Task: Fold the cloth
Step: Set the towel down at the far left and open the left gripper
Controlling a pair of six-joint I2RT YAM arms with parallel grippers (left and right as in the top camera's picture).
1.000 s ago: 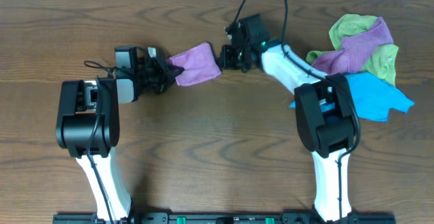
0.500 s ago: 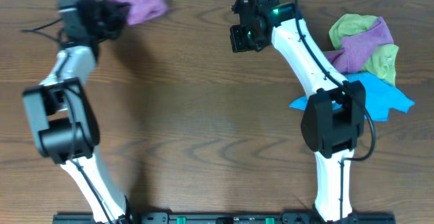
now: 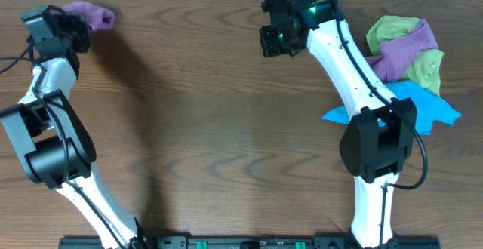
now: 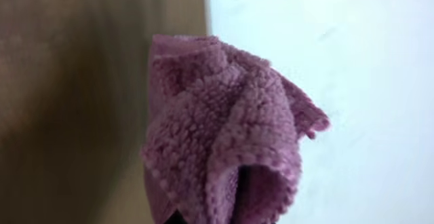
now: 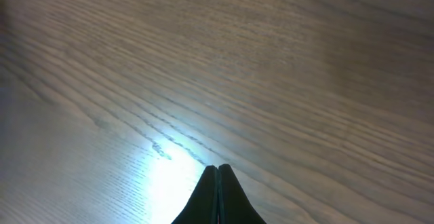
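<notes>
A small purple cloth point(image 3: 92, 13) hangs bunched from my left gripper point(image 3: 75, 24) at the far left back corner of the table. In the left wrist view the purple cloth point(image 4: 224, 136) fills the middle of the frame and hides the fingertips, which are shut on it. My right gripper point(image 3: 273, 41) is raised over the back middle of the table. In the right wrist view its fingers point(image 5: 218, 170) are pressed together with nothing between them, above bare wood.
A pile of cloths lies at the right: green point(image 3: 389, 27), purple point(image 3: 396, 53) and blue point(image 3: 419, 107). The table's back edge meets a white wall point(image 4: 339, 61) just behind the left gripper.
My left gripper has carried the purple cloth from the table's middle to the far left back corner. My right gripper rose and stayed shut.
</notes>
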